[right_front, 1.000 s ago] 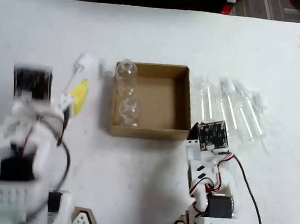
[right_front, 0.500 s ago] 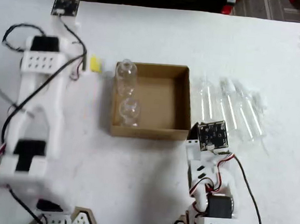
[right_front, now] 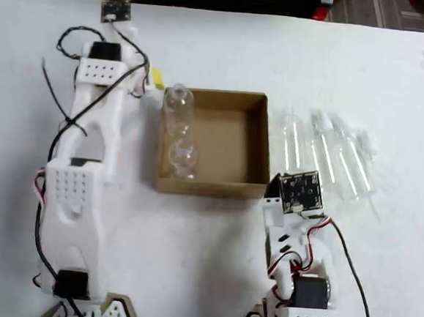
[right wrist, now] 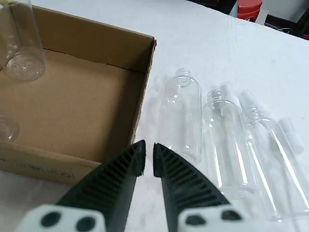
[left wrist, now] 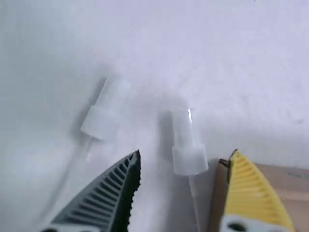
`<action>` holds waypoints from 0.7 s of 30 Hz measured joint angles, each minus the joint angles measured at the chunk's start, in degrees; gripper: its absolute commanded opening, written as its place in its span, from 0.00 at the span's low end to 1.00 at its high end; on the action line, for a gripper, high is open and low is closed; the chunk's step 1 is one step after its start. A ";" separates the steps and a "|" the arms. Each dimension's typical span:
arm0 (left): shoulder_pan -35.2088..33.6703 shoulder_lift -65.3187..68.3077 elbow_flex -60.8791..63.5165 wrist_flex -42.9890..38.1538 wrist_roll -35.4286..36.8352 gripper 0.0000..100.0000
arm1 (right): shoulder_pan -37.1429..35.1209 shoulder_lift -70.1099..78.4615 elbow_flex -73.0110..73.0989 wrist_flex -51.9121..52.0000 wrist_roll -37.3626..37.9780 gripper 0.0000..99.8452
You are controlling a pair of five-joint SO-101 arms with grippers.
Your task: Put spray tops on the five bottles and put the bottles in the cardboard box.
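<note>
Your left tool (left wrist: 186, 155) was spread wide and held nothing. It sat low over the tabletop (left wrist: 203, 38) with one spray top (left wrist: 189, 150) lying in the gap between its grey finger (left wrist: 113, 193) and yellow finger (left wrist: 248, 188). That top lay lengthwise along the tool's reach, nozzle end pointing away and thin tube trailing back toward the tool. You would likely have closed across its collar, the narrow way.

A second spray top (left wrist: 104, 113) lay just beyond the grey finger, apart from the first and tilted off its line. It probably left you room on that side.

The tight side was the other one. A corner of the cardboard box (left wrist: 289, 176) sat right behind the yellow finger, and you could not tell whether they touched.

From the high view, your left arm was stretched to the far left corner of the box. It was clearly the arm nearer these tops.

Two bottles (right_front: 179, 130) lay inside the box along its left wall. Whether they wore tops could not be made out.

Your right tool (right wrist: 148, 153) hung by the box's near right corner with its jaws all but together, gripping nothing. Beyond it, three bottles (right wrist: 215, 130) lay side by side on the tabletop right of the box. Their necks were open and pointing away, with white spray tops close beside the middle and right ones.
</note>
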 measured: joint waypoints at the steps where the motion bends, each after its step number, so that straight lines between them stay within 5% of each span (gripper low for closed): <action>1: 0.00 2.11 -2.02 0.00 0.00 0.27 | 0.00 0.00 0.00 0.00 0.00 0.02; 11: 0.09 16.00 -18.02 2.99 4.04 0.27 | 0.00 0.00 0.00 0.00 0.00 0.02; 17: 0.18 19.25 -25.23 8.62 5.01 0.11 | 0.00 0.00 0.00 0.00 0.00 0.02; 21: 0.18 19.87 -29.19 12.92 5.01 0.10 | 0.00 0.00 0.00 0.00 0.00 0.02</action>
